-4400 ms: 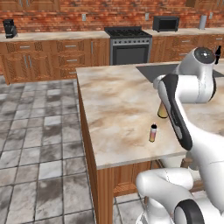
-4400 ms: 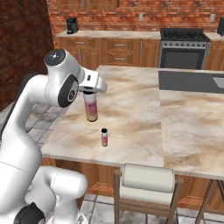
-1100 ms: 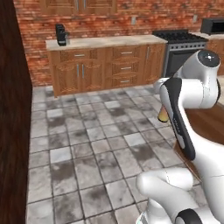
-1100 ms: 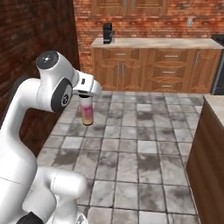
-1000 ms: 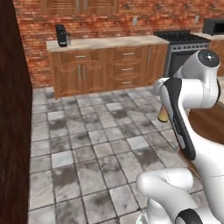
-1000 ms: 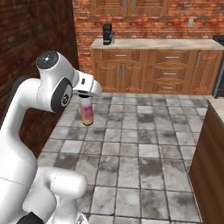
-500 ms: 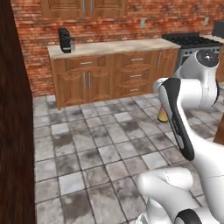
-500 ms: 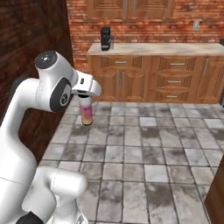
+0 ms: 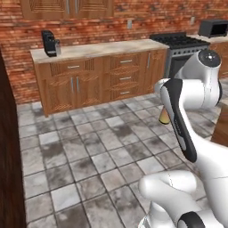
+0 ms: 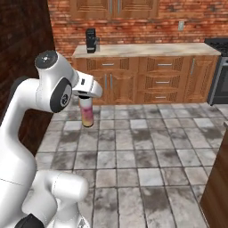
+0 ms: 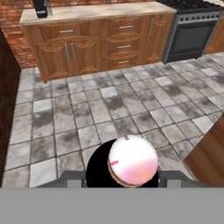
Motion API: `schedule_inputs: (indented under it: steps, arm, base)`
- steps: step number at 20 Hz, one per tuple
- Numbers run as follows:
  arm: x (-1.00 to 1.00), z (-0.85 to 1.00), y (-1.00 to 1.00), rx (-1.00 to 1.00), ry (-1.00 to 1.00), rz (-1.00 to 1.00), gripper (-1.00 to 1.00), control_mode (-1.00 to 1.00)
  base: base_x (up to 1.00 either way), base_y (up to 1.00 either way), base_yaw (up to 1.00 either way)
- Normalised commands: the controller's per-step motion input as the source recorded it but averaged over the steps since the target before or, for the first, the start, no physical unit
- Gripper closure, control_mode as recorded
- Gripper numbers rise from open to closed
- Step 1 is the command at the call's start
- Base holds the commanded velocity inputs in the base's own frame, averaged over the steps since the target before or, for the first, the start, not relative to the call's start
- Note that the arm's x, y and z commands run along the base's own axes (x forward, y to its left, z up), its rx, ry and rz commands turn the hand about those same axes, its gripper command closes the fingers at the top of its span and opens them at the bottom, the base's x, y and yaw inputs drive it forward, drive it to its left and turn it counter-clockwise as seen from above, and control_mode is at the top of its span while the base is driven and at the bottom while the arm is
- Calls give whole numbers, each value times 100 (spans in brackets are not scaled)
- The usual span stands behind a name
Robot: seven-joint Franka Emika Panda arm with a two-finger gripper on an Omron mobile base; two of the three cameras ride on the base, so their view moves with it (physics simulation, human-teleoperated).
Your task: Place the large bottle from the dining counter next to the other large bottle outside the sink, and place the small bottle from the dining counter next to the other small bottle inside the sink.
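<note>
Left base view: my arm hides all but the orange base of the large bottle (image 9: 165,117). Right base view: the end effector (image 10: 86,95) pinches its cap, carrying it upright over the floor (image 10: 133,151) — presumably toward the sink. Hand view: bottle low in the frame, between the fingers.

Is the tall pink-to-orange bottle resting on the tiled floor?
No, the tall pink-to-orange bottle hangs from the pincer, clear above the grey tiled floor.

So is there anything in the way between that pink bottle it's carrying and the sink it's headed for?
That can't be judged here: the large bottle hangs in the pincer over tiled floor, facing wooden cabinets and a stove. The stretch of floor ahead looks bare.
</note>
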Motion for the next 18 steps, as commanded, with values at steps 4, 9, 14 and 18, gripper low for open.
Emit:
schedule_inputs:
  steps: [4, 9, 14, 18]
  arm:
    - [0, 0, 0, 0, 0, 0, 100, 100]
    - [0, 0, 0, 0, 0, 0, 100, 100]
    - [0, 0, 0, 0, 0, 0, 100, 100]
    - [0, 0, 0, 0, 0, 0, 100, 100]
  base:
    - [0, 0, -24]
    - [0, 0, -24]
    - [0, 0, -24]
    - [0, 1, -23]
